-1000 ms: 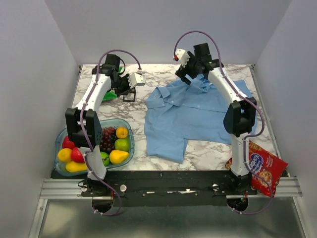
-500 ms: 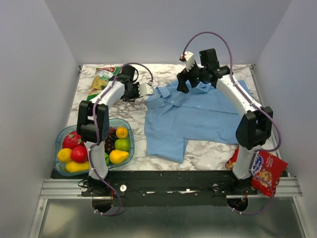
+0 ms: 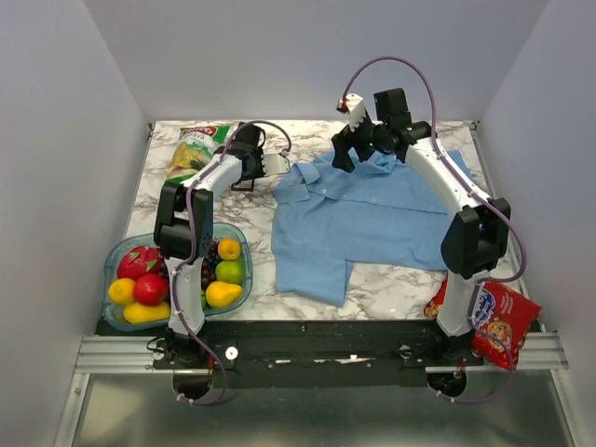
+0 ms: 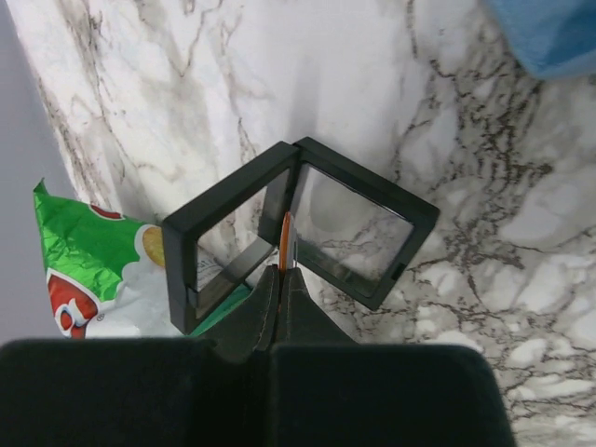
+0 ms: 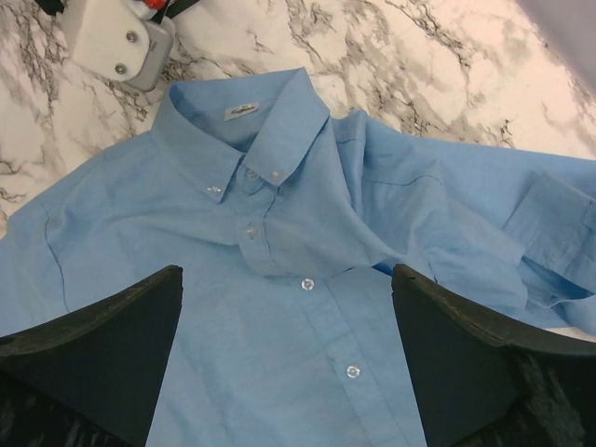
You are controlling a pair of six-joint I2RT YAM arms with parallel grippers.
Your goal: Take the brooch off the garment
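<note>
The garment, a light blue collared shirt [image 3: 372, 209], lies flat on the marble table right of centre. It fills the right wrist view [image 5: 279, 307], and no brooch shows on it. My left gripper [image 4: 282, 270] is shut on a thin orange and silver piece [image 4: 287, 240], seen edge-on, which looks like the brooch. It holds the piece over an open black frame box [image 4: 228, 189]. In the top view the left gripper [image 3: 247, 169] is just left of the collar. My right gripper [image 5: 284, 275] is open and empty, above the button front near the collar [image 3: 346, 154].
A green chips bag [image 3: 191, 149] lies at the back left, beside the black box [image 3: 244, 183]. A clear bowl [image 3: 244, 244] of fruit stands at the front left. A red cookie bag [image 3: 498, 317] hangs over the front right edge.
My left arm has swung in toward the shirt, uncovering the chips bag, while its gripper stays at the black box. My right arm has risen and shifted slightly toward the front over the collar.
</note>
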